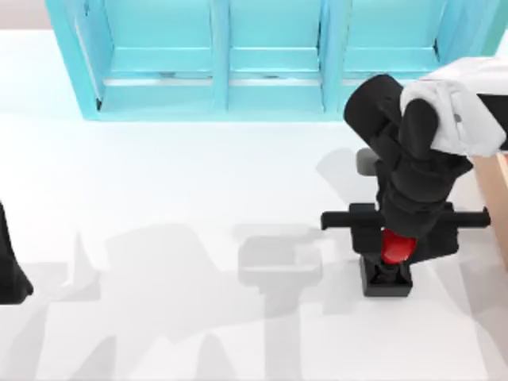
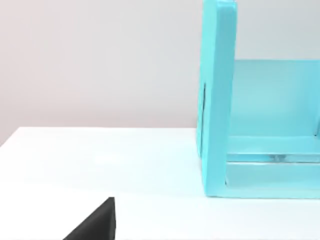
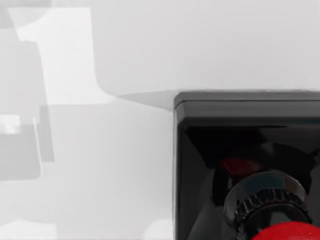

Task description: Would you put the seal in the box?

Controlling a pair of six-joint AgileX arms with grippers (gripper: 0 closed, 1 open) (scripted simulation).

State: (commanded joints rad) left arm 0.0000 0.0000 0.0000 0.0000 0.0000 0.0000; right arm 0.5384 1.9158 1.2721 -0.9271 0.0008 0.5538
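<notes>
The seal's [image 1: 389, 262] red knob is looking glossy, like polished plastic, catching a soft highlight under my right gripper [image 1: 394, 252]; its square black base is reading as smooth and shiny too, mirroring a smear of red in my right wrist view, with a dark ribbed collar gleaming above it; the box [image 1: 494, 190] at the right edge is showing light tan, matt wood; the table [image 1: 198, 190] is looking white, smooth and matt; the far turquoise shelf unit [image 1: 238, 55] is showing a smooth painted finish with faint sheen; my right arm's housing is looking matt black, partly white.
</notes>
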